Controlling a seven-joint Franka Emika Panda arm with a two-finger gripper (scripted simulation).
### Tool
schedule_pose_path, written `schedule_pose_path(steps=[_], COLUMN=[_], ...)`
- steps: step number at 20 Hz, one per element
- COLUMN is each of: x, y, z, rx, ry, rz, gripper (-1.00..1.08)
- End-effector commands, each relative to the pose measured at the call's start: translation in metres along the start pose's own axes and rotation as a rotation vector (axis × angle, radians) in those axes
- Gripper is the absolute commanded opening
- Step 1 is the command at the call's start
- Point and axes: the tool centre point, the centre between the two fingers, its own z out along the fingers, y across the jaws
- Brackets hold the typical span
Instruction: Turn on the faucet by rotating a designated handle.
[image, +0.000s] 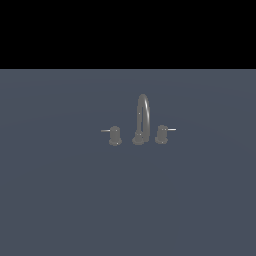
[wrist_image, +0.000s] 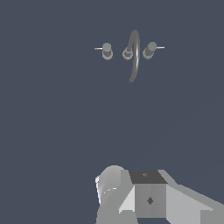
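The faucet (image: 143, 116) is a small dark grey set with a tall thin arched spout on a round base, standing mid-scene on the grey-blue surface. The handle (image: 162, 134) is the stubby knob on the exterior view's right of the spout, with a thin bright lever pointing to that right. The wrist view looks down on the faucet (wrist_image: 134, 52) and the handle (wrist_image: 150, 49) from a distance. No gripper fingers show in either view, so the gripper stands well away from the faucet.
A twin knob (image: 115, 135) with a duller lever pointing to the exterior view's left stands on the spout's other side; it also shows in the wrist view (wrist_image: 106, 50). Light grey parts of the arm's body (wrist_image: 148, 197) fill one edge of the wrist view.
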Motion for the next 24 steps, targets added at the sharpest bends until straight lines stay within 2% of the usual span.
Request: schedule_pose_path(steps=[1, 9, 15, 24], x=[0.0, 0.0, 0.002, 0.03], y=[0.0, -0.016, -0.016, -0.01], z=[0.0, 0.008, 0.009, 0.013], rx=[0.0, 0.01, 0.01, 0.011], ry=[0.0, -0.03, -0.03, -0.028], rz=[0.0, -0.057, -0.051, 0.038], gripper=[-1.0, -1.0, -1.0, -1.0])
